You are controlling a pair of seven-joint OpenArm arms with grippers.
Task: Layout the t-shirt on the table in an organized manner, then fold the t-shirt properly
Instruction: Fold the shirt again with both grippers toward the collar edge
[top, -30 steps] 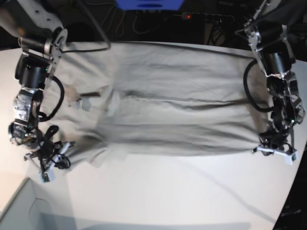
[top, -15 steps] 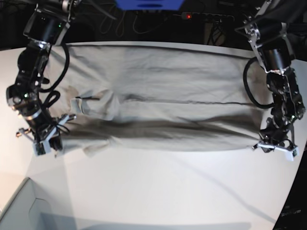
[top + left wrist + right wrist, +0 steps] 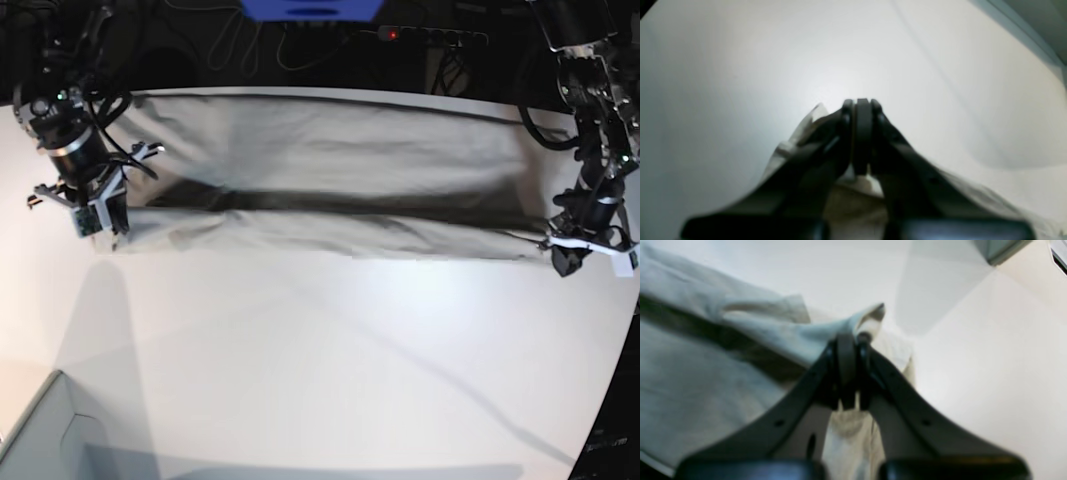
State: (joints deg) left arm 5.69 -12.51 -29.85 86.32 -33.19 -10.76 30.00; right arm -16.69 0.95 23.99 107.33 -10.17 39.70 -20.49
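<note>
The beige-grey t-shirt (image 3: pixel 330 150) stretches across the far half of the white table (image 3: pixel 330 370). Its near edge is raised into a taut band, with a dark shadow under it. My right gripper (image 3: pixel 103 225) is shut on the band's left end. In the right wrist view, the right gripper (image 3: pixel 848 340) pinches a cloth corner of the t-shirt (image 3: pixel 706 366). My left gripper (image 3: pixel 566 262) is shut on the right end. The left wrist view shows the left gripper (image 3: pixel 862 106) closed, with t-shirt (image 3: pixel 800 130) cloth bunched under its fingers.
A pale box corner (image 3: pixel 40 430) sits at the table's front left and also shows in the right wrist view as the box corner (image 3: pixel 1000 248). A power strip (image 3: pixel 430 35) and cables lie behind the table. The table's curved edge runs down the right side.
Both grippers have lifted the shirt's near edge and carried it toward the far side. The sleeve and lower cloth seen before are now drawn up into a narrow raised band.
</note>
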